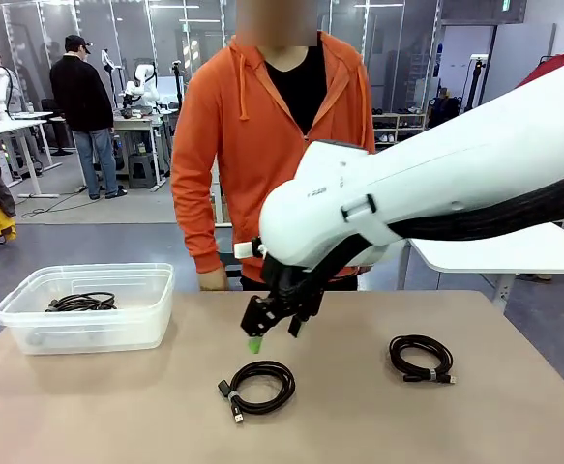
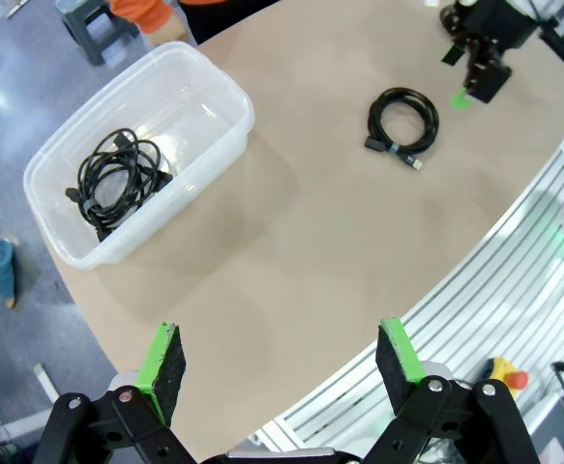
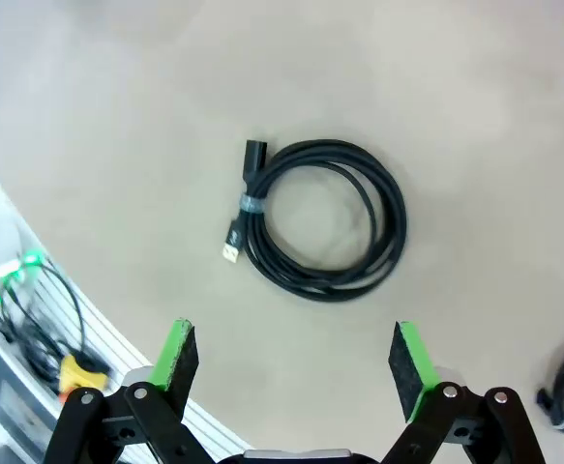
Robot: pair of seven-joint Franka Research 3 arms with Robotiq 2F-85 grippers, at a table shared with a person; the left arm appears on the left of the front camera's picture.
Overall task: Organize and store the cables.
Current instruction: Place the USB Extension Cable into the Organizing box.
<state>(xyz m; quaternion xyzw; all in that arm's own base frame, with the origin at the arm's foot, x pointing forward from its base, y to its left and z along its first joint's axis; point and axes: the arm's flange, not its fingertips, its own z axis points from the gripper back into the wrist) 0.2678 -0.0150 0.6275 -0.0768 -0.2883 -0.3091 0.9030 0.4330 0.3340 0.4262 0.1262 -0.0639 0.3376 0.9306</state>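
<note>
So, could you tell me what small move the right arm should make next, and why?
Probably lower the right gripper straight down onto the near coiled cable and close on one side of its loop. Its jaws stand open, the coil lies untouched on the table just ahead of them, and another cable already sits in the clear bin.

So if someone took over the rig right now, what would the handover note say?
Left gripper: open, empty, high above the table.
Right gripper: open, empty, hovering over the middle coil.
Cables: black cable lies in the clear bin at the table's left. The middle coil and the right coil lie on the table.
Done: some cable binned.
Left: grasp both coils and bin them.
</note>
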